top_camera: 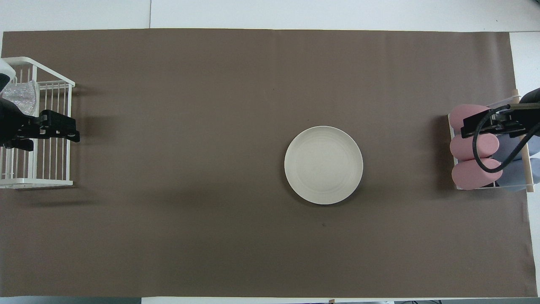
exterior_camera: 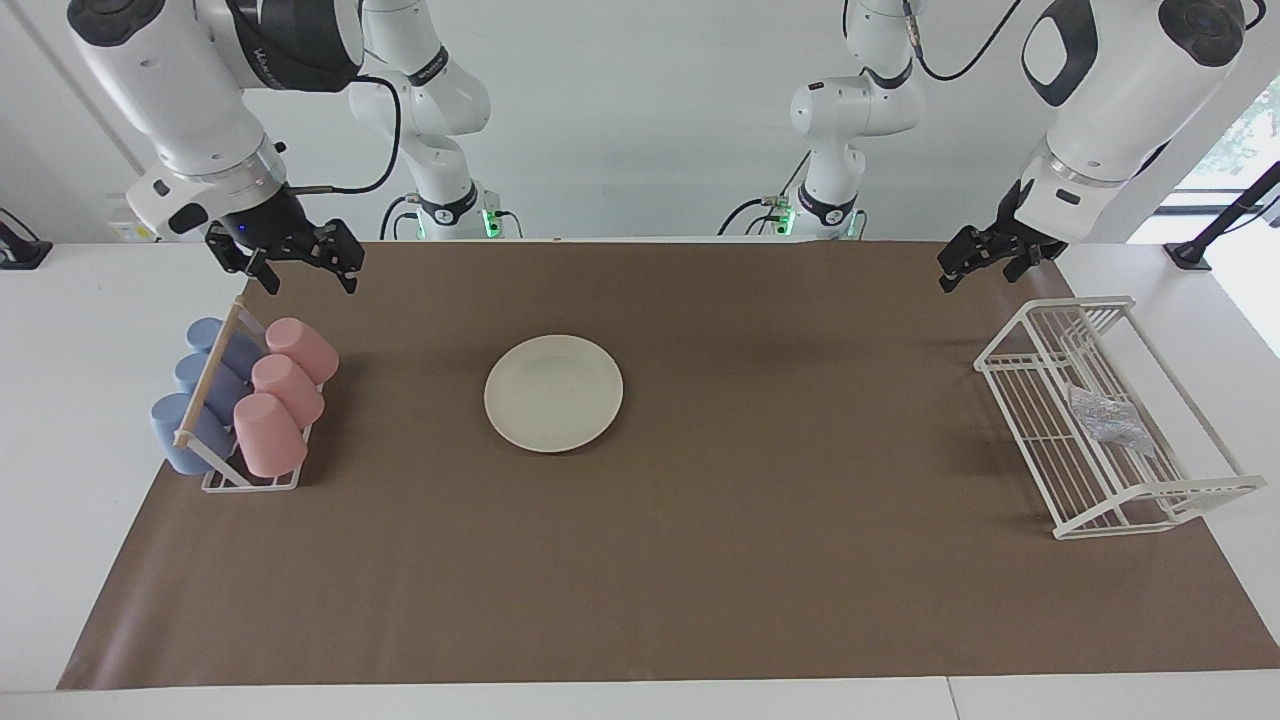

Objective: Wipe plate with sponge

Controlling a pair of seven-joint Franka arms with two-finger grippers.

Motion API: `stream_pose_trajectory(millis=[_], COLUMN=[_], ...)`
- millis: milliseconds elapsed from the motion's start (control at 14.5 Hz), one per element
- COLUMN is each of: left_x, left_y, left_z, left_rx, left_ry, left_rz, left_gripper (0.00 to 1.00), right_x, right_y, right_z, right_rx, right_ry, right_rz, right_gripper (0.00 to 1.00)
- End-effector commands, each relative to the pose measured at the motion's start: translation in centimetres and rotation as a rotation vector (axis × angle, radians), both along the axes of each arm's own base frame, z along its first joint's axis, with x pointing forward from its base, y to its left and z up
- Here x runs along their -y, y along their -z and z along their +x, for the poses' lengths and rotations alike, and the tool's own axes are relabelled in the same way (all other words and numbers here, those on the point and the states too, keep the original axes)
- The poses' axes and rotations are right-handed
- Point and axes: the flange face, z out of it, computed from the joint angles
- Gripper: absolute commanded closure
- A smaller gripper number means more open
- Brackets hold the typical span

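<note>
Both views are bright and evenly lit, with soft, diffuse light from above. Shadows on the brown mat (exterior_camera: 700, 560) are faint and blurred at the edges: a thin dark crescent hugs the plate (top_camera: 323, 171), and hazy patches lie under the left gripper (exterior_camera: 985, 262) beside the wire rack (exterior_camera: 1110, 420), and under the right gripper (exterior_camera: 298, 262) by the cups (exterior_camera: 275, 400). Daylight enters at a window (exterior_camera: 1240, 140) near the left arm and washes that corner out. The sponge (exterior_camera: 1108, 415) glints. Focus is sharp across the table; straight edges bend only slightly near the corners.
</note>
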Motion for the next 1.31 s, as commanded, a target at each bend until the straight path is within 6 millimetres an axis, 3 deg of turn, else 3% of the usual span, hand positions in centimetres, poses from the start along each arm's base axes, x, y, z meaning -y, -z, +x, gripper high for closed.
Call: stream_pose_trajectory(millis=[0,760,967,1243], left_x=[-0.3,-0.9,-0.7,-1.2], left_y=[-0.2,-0.3,0.1,3.5], left_z=[-0.7,-0.3,0.3,1.9], left_rx=[0.016,0.049,0.069,0.112], left_ry=[-0.007,-0.012,0.001,0.056], left_rz=[-0.010,0.008,0.171,0.415], left_gripper=[0.00,0.00,0.00,0.00], right_x=[0.0,-0.1,-0.2,-0.4], right_y=[-0.4,-0.4,-0.4,-0.4], right_z=[0.0,0.0,0.0,0.0], right_rx=[0.001,0.000,0.001,0.001], right_ry=[-0.022,-0.020,-0.022,-0.025], right_rz=[0.011,0.012,0.012,0.011], right_gripper=[0.00,0.00,0.00,0.00])
